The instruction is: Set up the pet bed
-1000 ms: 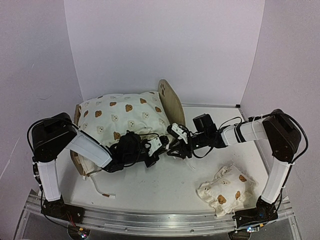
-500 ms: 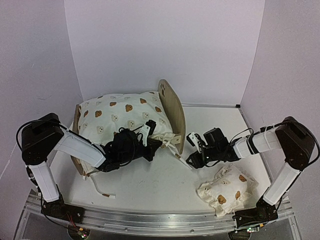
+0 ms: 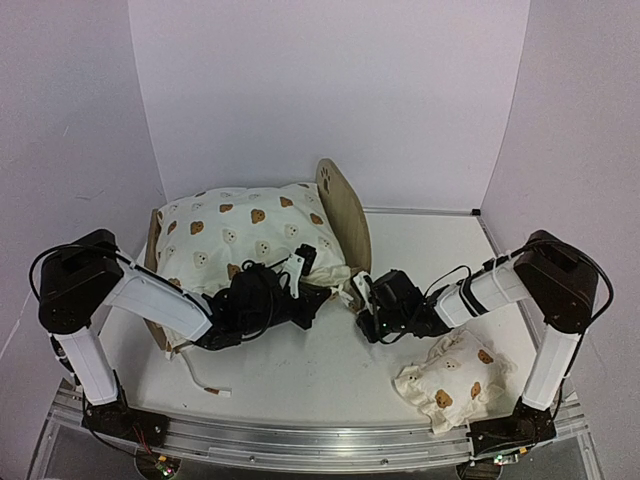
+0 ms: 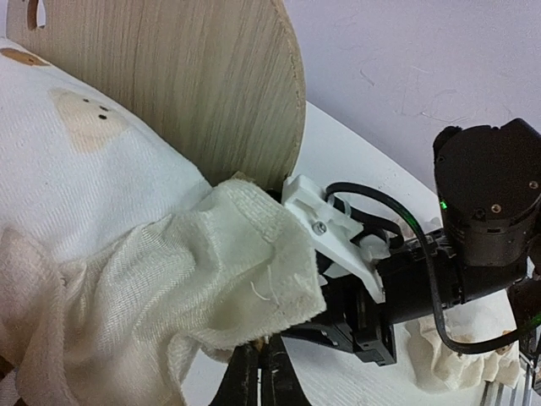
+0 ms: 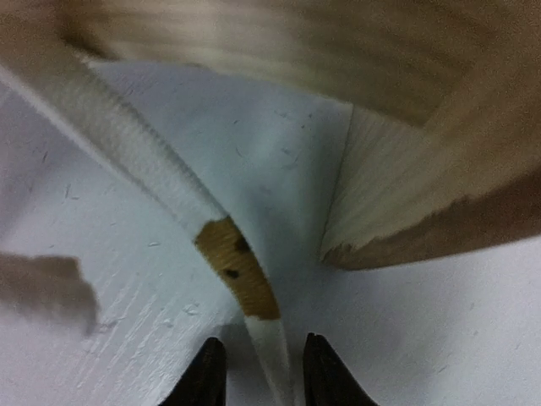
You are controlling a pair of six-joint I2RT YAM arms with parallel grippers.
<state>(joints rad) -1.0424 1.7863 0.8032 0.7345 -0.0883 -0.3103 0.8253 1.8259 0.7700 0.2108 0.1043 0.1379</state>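
The pet bed's light-wood headboard [image 3: 345, 215] with its paw cutout stands upright; its striped base is hidden under the large bear-print cushion [image 3: 245, 235]. My left gripper [image 3: 305, 285] is at the cushion's near right corner. In the left wrist view it [image 4: 259, 359] is shut on the cushion's cream ruffle [image 4: 245, 271], beside the headboard [image 4: 194, 85]. My right gripper [image 3: 362, 298] is low by the headboard's foot. In the right wrist view it [image 5: 258, 372] is open, and the cushion's tie strap [image 5: 241, 275] lies between its fingertips, next to the wooden frame [image 5: 423, 194].
The small bear-print pillow [image 3: 450, 380] lies on the table at the front right, close under my right forearm. Another tie [image 3: 205, 385] trails on the table at the front left. White walls enclose the table on three sides.
My right gripper pulled away to the right, then came back left to the headboard's foot and the tie. My left gripper lifted slightly with the cushion's corner and stays there.
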